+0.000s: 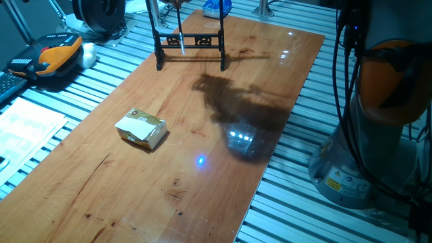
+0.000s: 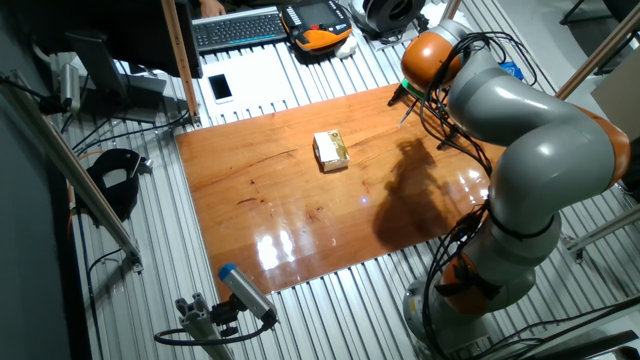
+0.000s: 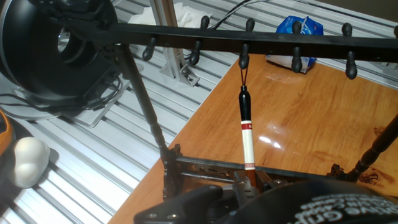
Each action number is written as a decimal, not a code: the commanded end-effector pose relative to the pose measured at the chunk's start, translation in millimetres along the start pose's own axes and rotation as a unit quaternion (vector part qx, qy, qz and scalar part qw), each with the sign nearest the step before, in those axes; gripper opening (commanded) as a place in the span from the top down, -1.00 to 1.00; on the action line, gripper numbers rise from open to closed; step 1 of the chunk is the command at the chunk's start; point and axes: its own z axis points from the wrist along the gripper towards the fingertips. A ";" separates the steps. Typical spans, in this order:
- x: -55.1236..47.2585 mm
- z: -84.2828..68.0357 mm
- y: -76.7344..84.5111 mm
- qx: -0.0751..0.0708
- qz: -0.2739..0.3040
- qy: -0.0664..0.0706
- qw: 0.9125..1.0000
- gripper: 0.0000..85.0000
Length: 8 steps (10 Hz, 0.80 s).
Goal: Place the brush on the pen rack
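Observation:
The black pen rack [image 1: 191, 40] stands at the table's far end; its top is cut off in this fixed view. In the hand view its upper bar [image 3: 249, 41] carries a row of pegs. The brush [image 3: 247, 127] hangs by its loop from a middle peg, upright, with a dark upper shaft, a red band and a pale lower shaft. The brush [image 1: 181, 40] also shows inside the rack frame. My gripper [image 3: 250, 184] is at the bottom of the hand view, back from the rack. Its fingers are nearly shut, with the brush's lower end held between them. The arm hides only part of the gripper in the other fixed view.
A yellowish box [image 1: 141, 129] lies on the wooden table [image 1: 135, 196] to the left of the middle, also seen as the box [image 2: 331, 150]. A blue packet [image 3: 299, 32] lies behind the rack. The robot's arm [image 2: 520, 130] leans over the table's far corner.

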 end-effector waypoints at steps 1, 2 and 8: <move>-0.1 0.5 -0.3 -0.001 0.000 0.002 1.000 1.00; -0.2 1.0 -0.7 -0.002 0.000 0.003 1.000 1.00; -0.4 2.9 -2.3 -0.004 0.002 0.005 1.000 1.00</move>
